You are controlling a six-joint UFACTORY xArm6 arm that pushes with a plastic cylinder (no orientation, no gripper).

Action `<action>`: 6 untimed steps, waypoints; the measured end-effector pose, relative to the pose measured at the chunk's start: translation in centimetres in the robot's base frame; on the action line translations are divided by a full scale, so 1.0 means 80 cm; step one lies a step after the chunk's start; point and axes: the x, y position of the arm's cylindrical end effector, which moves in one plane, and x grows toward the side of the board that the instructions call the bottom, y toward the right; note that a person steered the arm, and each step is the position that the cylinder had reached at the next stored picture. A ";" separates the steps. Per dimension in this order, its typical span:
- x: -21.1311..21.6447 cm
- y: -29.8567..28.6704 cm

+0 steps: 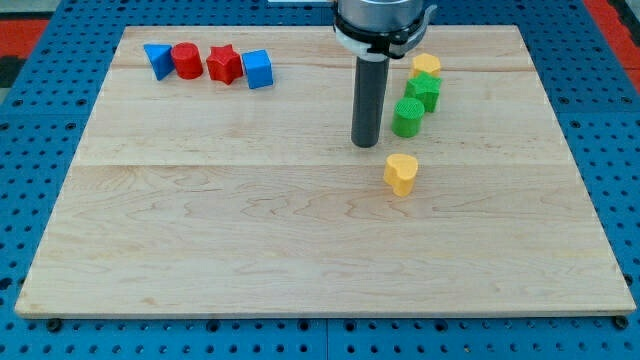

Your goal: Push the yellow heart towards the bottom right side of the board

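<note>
Hovering just up and to the view's left of the yellow heart (401,173), my tip (366,144) sits low on the desk (200,230) w/ a small gap showing — apart, not touching, as far as the view tells. No jaws on this end effector, so no open/closed state to give; it's a plain dark rod, holding nothing.

Yellow heart: a bit right of board centre, roughly mid-height, w/ clear wood below and to the view's right of it. That's the way it needs to go, so the tip looks well placed, behind it on the up-left side.

Close by, above the heart: green round block (407,117), green block (424,92) of a lumpier shape (can't make it out for sure), then another yellow block (426,66) near the top edge. Far off at top left: blue triangle-ish block (158,59), red cylinder (186,60), red star (224,64), blue cube (258,69) — out of the play.

Risks, judging from here: an off-centre hit on the lobed heart could spin it or let it slip off the rod sideways. Too much rightward drift in the push might run it to the right edge early. Any swing upward by the rod could clip the green round block.
</note>
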 end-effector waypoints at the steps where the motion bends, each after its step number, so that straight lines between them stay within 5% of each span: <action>1: 0.048 0.035; 3: 0.124 0.144; 6: 0.041 0.205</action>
